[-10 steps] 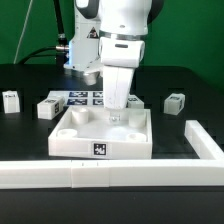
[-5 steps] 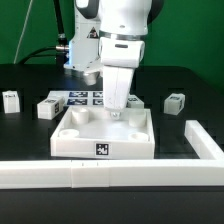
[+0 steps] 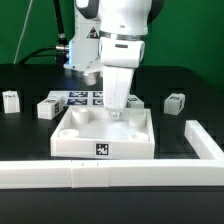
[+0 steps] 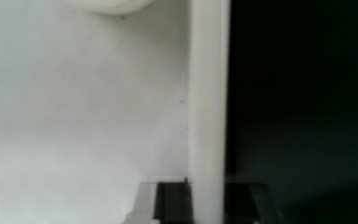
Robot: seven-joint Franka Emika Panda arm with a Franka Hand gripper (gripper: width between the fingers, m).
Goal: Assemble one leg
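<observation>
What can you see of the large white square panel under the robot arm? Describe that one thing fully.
The square panel looks like white plastic, with a raised rim and round sockets at its corners. A black-and-white tag sits on the side facing the camera. It lies flat on the black table, behind the long white bar. The gripper reaches down inside it near a far corner; contact cannot be told.

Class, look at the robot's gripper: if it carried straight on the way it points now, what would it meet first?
The gripper points down, so it would first meet the large white square panel with round corner sockets, near its far edge. It may be touching it now; depth is unclear.
</observation>
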